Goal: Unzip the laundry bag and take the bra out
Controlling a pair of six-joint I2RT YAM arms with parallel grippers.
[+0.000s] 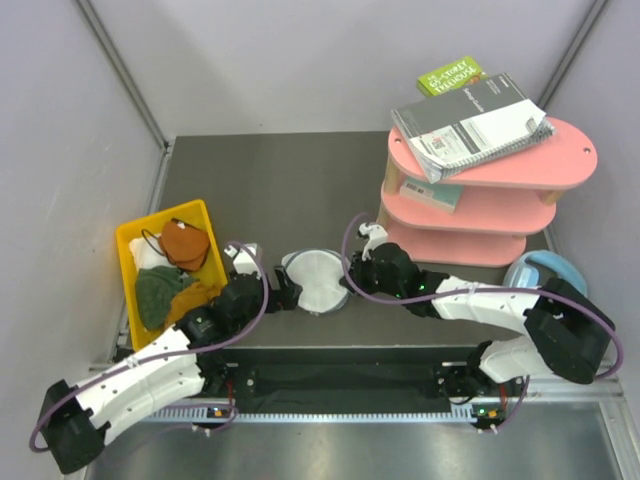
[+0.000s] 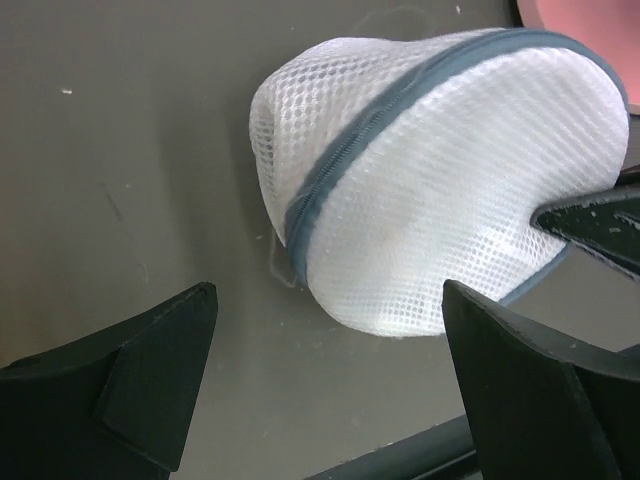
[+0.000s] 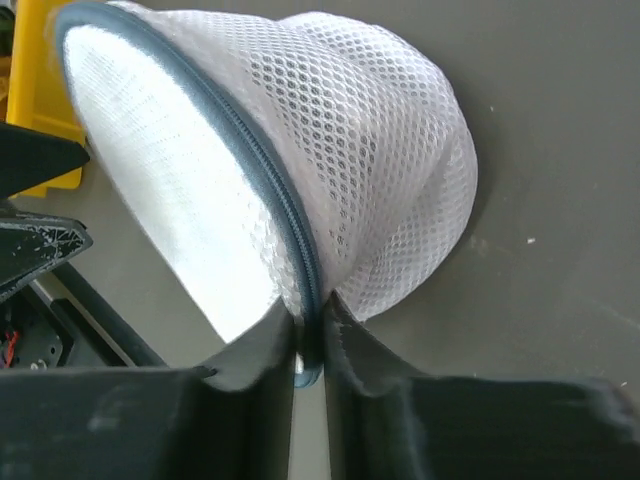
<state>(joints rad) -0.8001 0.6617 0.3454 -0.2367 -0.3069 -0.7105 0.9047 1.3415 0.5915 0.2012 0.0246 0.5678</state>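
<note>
The laundry bag [image 1: 318, 280] is a white mesh dome with a grey-blue zipper round its rim, tipped on its side mid-table. My right gripper [image 1: 348, 285] is at its right side. In the right wrist view this gripper [image 3: 310, 312] is shut on the bag's [image 3: 330, 150] zipper rim, which is pinched between both fingers. My left gripper [image 1: 285, 292] is at the bag's left side. In the left wrist view it [image 2: 328, 300] stands open, the bag [image 2: 450, 190] just beyond its fingertips and untouched. The zipper line looks closed. The bra is hidden.
A yellow bin [image 1: 128, 240] at the left holds orange, green and white cloths. A pink three-tier shelf [image 1: 560, 165] with books on top stands at the back right. Pale blue headphones [image 1: 545, 270] lie at the right, behind my right arm.
</note>
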